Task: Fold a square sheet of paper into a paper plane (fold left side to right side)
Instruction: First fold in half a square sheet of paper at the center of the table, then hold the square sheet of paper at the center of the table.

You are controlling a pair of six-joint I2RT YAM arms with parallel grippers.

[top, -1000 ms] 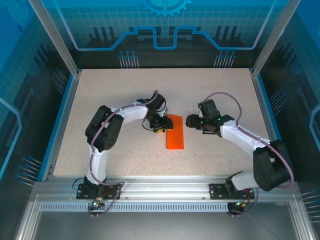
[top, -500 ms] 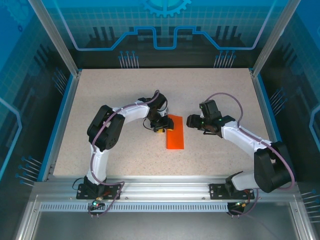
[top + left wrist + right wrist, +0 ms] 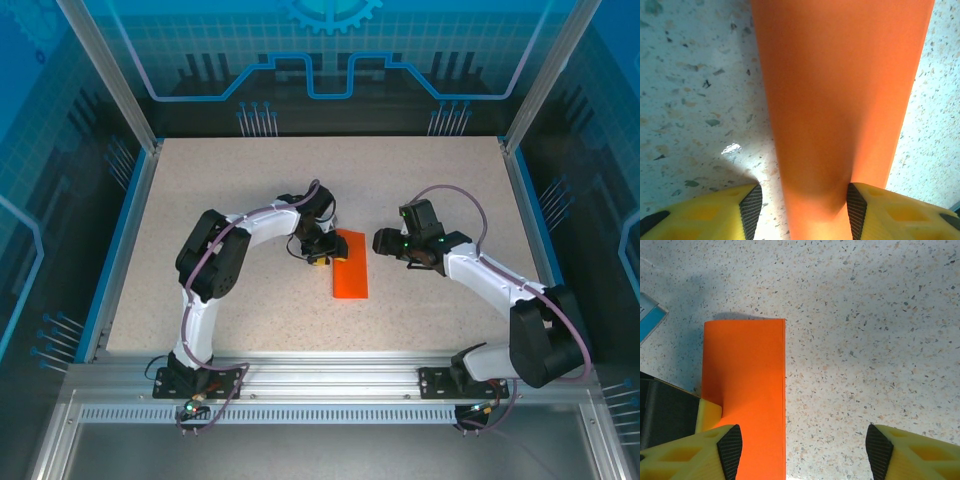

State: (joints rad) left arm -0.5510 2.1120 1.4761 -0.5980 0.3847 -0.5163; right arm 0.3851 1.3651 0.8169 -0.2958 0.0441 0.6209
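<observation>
A: Eyes on the orange sheet (image 3: 350,264). It lies flat near the middle of the speckled table (image 3: 230,190), doubled over into a narrow rectangle, with its long sides running away from the arm bases.

B: Plain as it gets, no markings, edges straight. It's a strip here, not a dart.

A: The left gripper (image 3: 320,255) is right on it, at the far part of the sheet's left long edge.

B: From that wrist's camera the strip runs straight out between the two yellow fingers. The jaws are apart, black pads (image 3: 751,210) facing each other, and there's a sliver of bare table between one pad and the paper. The other pad sits over the paper, well inside its edges.

A: So nothing pinched?

B: Nothing pinched that I can see. The sheet looks flat on the table in the gap. Whether the fingertips press down on it, I can't tell.

A: Over to the right gripper (image 3: 383,241), just beside the far end of the sheet, on its right side.

B: Jaws wide apart there. In its own camera one finger (image 3: 727,452) hangs over the sheet near the long edge, and the other is over bare table, well off to the side. Touching the paper or only above it? Can't tell.

A: And the left gripper's yellow-and-black tip peeks in at that picture's edge, at the sheet's other long side.
</observation>
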